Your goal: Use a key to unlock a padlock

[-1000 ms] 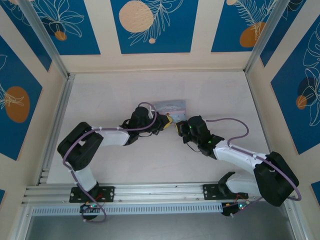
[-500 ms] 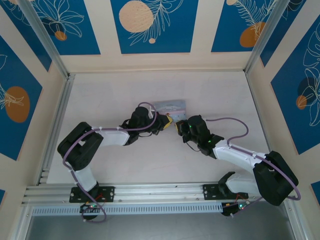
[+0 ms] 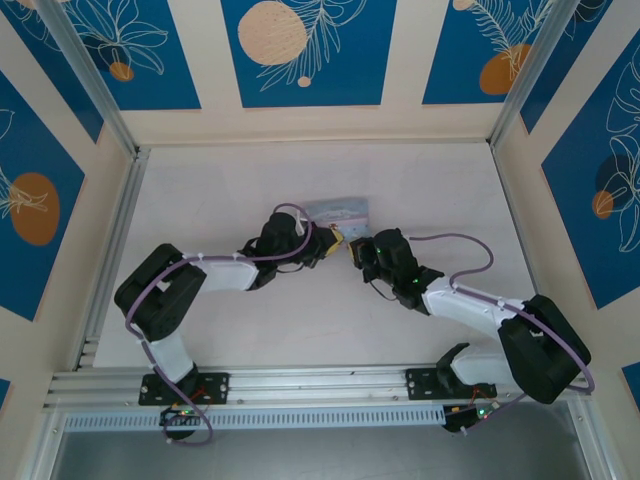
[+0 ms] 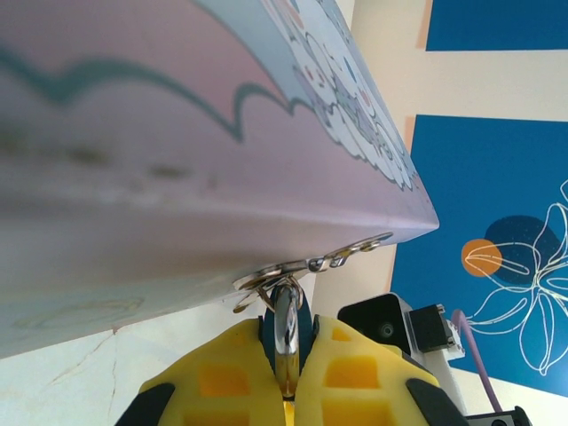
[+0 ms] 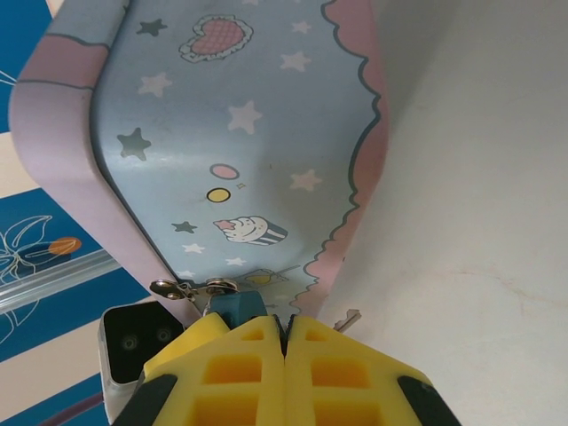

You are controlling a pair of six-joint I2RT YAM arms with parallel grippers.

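Observation:
The padlock [image 4: 286, 330] hangs by its shiny shackle from the metal hasp [image 4: 311, 264] on the pastel tin box [image 4: 177, 133]. Its blue-grey body sits pinched between the yellow fingers of my left gripper [image 4: 286, 377], which is shut on it. In the right wrist view the padlock [image 5: 238, 306] touches the tip of my right gripper [image 5: 286, 330], whose fingers are pressed together. The key [image 5: 348, 319] shows only as a small metal tip past the right finger, beside the tin's [image 5: 240, 133] edge; whether it is pinched is hidden. From above, both grippers [image 3: 336, 240] [image 3: 353, 250] meet at the tin's [image 3: 340, 210] near edge.
The tin lies mid-table on the pale surface [image 3: 220, 180]. Aluminium rails [image 3: 110, 250] and patterned walls close the table in on three sides. The left wrist's camera housing [image 5: 133, 342] sits close beside my right fingers.
The right arm has shifted slightly left, closer to the left gripper and the tin. The left gripper and the tin have also shifted slightly left.

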